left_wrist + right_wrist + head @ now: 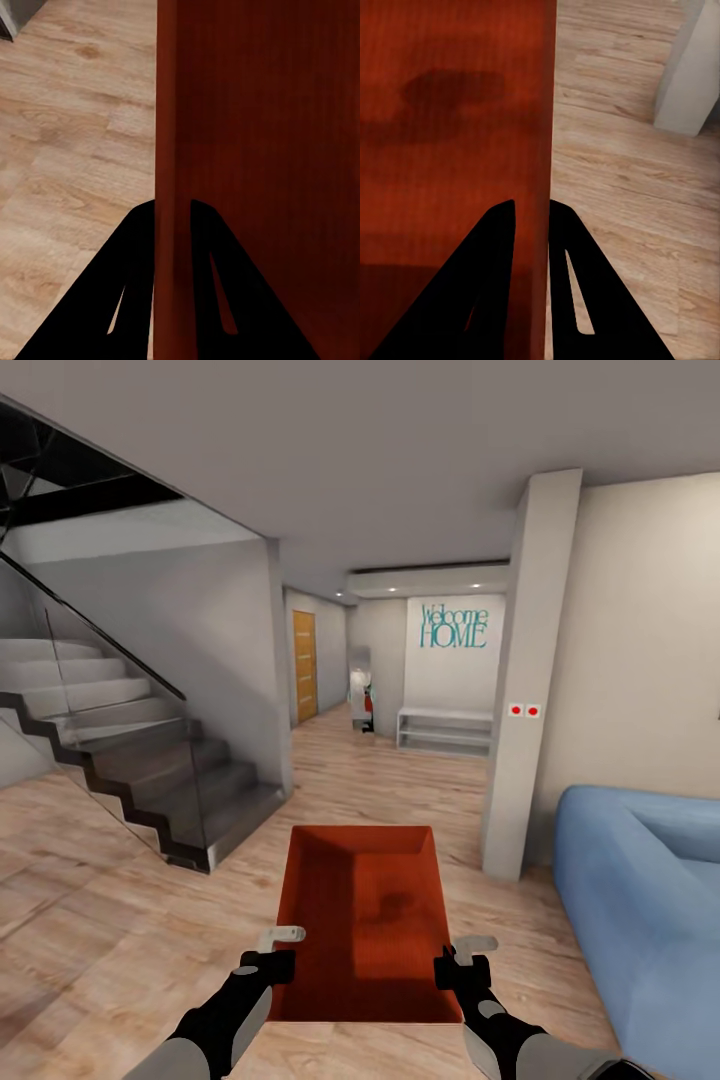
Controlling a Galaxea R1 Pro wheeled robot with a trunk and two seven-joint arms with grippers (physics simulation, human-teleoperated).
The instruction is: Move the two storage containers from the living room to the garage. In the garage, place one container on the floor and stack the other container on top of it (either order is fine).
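One orange-red storage container (365,920) hangs level in front of me over the light wood-plank floor of the living room. My left gripper (283,952) is shut on its left wall, and my right gripper (452,958) is shut on its right wall. In the left wrist view the thin wall (166,150) runs between the two dark fingers (131,262). The right wrist view shows the container's inside (450,135) and its right wall pinched between the fingers (566,255). The bin is empty.
A staircase with a glass side (140,770) rises at the left. A white pillar (525,680) stands right of centre, with a blue sofa (650,900) beyond it at the right. A hallway runs ahead to a white bench (445,730) and a wooden door (303,665).
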